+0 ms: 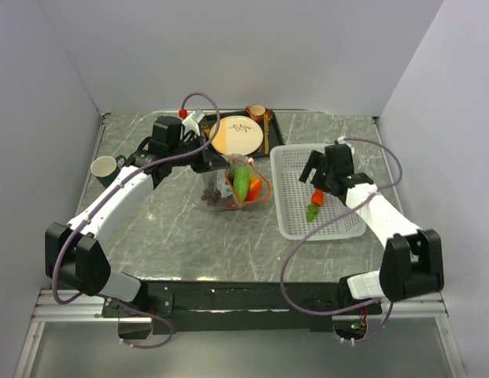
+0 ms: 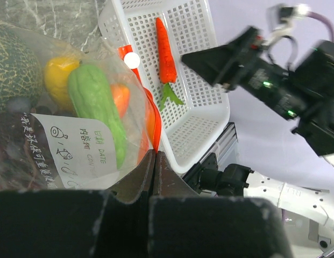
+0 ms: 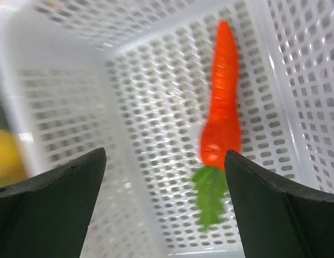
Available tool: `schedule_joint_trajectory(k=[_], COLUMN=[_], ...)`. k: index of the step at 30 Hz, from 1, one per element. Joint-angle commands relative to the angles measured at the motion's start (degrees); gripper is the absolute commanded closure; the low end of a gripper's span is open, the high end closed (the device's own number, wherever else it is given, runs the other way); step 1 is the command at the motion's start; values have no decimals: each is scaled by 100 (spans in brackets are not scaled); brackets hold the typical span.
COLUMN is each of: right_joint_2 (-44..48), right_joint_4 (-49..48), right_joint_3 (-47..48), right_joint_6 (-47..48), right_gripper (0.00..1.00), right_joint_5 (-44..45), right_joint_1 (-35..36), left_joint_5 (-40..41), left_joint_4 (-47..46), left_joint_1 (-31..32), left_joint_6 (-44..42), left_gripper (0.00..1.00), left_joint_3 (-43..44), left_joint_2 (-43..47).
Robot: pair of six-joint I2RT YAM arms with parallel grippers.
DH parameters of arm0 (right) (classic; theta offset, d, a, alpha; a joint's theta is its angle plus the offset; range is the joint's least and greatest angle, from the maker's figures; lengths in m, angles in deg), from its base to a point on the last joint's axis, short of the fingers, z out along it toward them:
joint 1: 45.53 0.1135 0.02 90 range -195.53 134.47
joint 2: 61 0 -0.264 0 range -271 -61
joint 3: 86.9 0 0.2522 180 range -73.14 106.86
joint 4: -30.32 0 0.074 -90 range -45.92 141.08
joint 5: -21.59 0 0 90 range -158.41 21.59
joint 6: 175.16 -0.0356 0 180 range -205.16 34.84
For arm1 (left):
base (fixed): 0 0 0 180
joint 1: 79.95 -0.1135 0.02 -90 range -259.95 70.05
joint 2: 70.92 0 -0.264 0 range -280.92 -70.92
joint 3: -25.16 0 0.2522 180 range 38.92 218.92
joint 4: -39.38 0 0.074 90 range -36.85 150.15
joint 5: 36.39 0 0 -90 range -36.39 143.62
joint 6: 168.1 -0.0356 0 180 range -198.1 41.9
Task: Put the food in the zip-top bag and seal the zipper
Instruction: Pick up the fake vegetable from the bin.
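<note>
Carrot (image 3: 223, 107) is the only food I can see outside the bag. It lies flat on the floor of the white basket (image 3: 75, 107), just ahead of the right gripper (image 3: 164, 156). That gripper's jaws are spread wide and touch nothing. The carrot sits in the gap between the 2 fingers, a lot closer to the right one, with its leafy green end pointing back toward the jaws.

Over on the other side, the left gripper (image 2: 154, 156) has its jaws pressed tight together, pinching the edge of the bag (image 2: 91, 54) right where the orange-red zipper (image 2: 154, 129) runs down into them. Straight ahead of those jaws, inside the bag, is the cucumber (image 2: 97, 113). The yellow pear (image 2: 59, 75) is just beyond it, and an orange-red piece (image 2: 121, 97) is tucked against its right side. The melon (image 2: 11, 70) is further off to the left. Something dark low on the left looks like the grapes (image 2: 8, 161), but it's hard to make out through the plastic.

From above, the zipper strip curves round in a loop, so the mouth looks unsealed. Beyond the left jaws there's a black tray (image 1: 272, 130) with a plate (image 1: 236, 135) on it, and a green mug (image 1: 105, 167) sits well off to their left.
</note>
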Motion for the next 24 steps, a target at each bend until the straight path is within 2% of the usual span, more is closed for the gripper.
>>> schedule_joint_trajectory(k=[1, 3, 6, 8, 12, 16, 21, 24], right_joint_2=[1146, 1405, 985, 370, -114, -465, -844, -1046], right_joint_4=[-1513, -2126, -1139, -408, -204, -222, -388, -441], right_joint_3=[-612, -1122, -530, -247, -184, -140, -236, -211], right_joint_6=[257, 197, 416, 364, 276, 170, 3, 38], right_gripper=[0, 0, 0, 0, 0, 10, 16, 25], right_joint_5=[-586, -894, -485, -124, 221, 125, -130, -253], right_joint_1=[27, 27, 18, 9, 0, -61, -280, -360], left_joint_5=[-170, -205, -179, -170, -170, -91, -117, -91], left_joint_4=[-347, -365, -268, -294, -233, -224, -154, -119], left_joint_1=[35, 35, 35, 35, 35, 35, 35, 35], left_joint_6=[3, 12, -58, -50, -85, -94, -120, -146], left_gripper=[99, 99, 99, 99, 99, 99, 99, 99], left_joint_3=[147, 156, 226, 182, 182, 164, 217, 226], left_joint_2=[87, 61, 43, 78, 87, 157, 105, 114])
